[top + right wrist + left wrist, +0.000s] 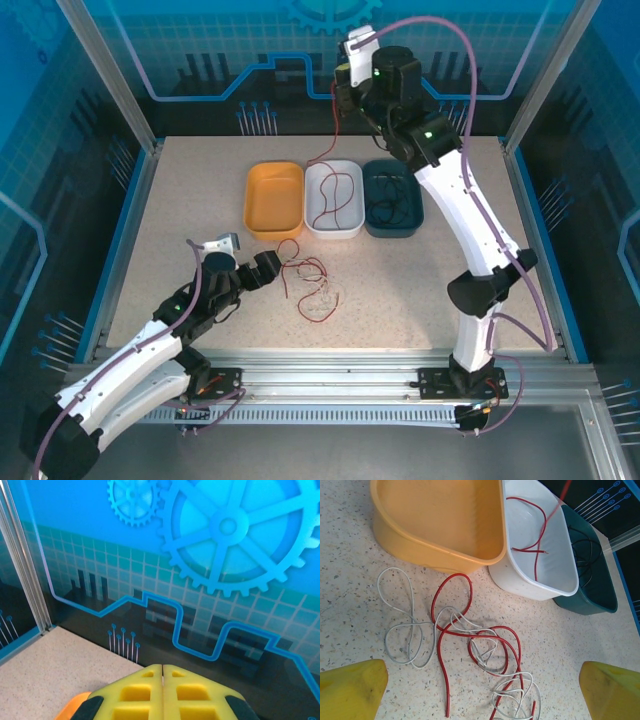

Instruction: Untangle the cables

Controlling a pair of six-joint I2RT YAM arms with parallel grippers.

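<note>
A tangle of red cable (440, 650) and whitish cable (395, 630) lies loose on the speckled table (180, 230) in front of the bins, also seen from above as the tangle (315, 290). My left gripper (482, 687) hovers just over its near side, open, with nothing between the yellow fingers (355, 687); from above the left gripper (262, 272) sits at the tangle's left. My right gripper (344, 92) is raised high at the back wall, jaws pressed together (163, 672), and a red cable (338, 130) hangs from it into the white bin (335, 232). Black cable (392, 200) lies in the teal bin.
Three bins stand side by side at the back: orange bin (272, 228), the white bin (560, 587), teal bin (398, 232). The orange bin (445, 555) holds nothing. Blue enclosure walls and aluminium posts surround the table. Bare table lies to the left and right of the tangle.
</note>
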